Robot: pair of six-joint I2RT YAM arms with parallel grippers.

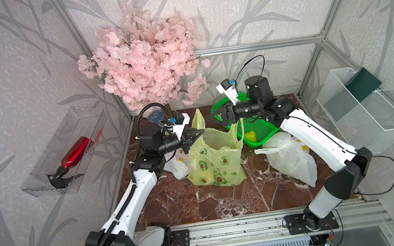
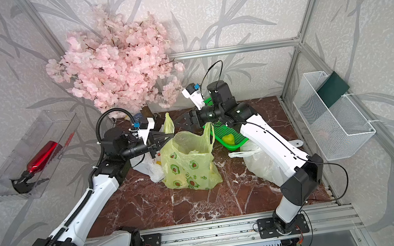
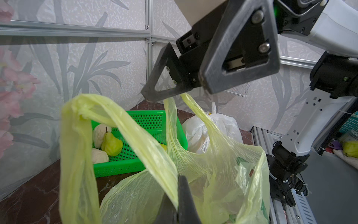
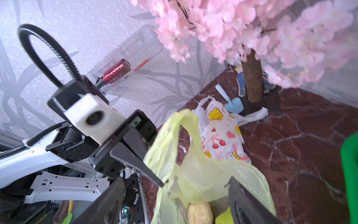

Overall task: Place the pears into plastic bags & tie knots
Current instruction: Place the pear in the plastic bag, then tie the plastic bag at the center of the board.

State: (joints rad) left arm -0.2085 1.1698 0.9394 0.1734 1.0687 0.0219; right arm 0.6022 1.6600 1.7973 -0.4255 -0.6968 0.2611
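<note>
My left fingers (image 1: 201, 131) are pressed shut on one handle of the yellow-green bag (image 1: 215, 162) and hold that strap up. My right fingers (image 1: 216, 121) are spread wide with nothing pinched. The bag's other handle rises toward them, and in the left wrist view its top reaches the gap between them, though I cannot tell whether it touches either one. The bag stands open in the middle of the frame in both top views, on the red marble desk (image 1: 201, 200). Right of center, just behind the bag, sits a green tray (image 1: 258, 143) with several pears (image 1: 250, 136) showing in it. A plain white bag (image 1: 291, 160) lies to the right of the yellow-green one, near my right arm. A white printed bag (image 1: 178, 167) lies just beside it on the left.
</note>
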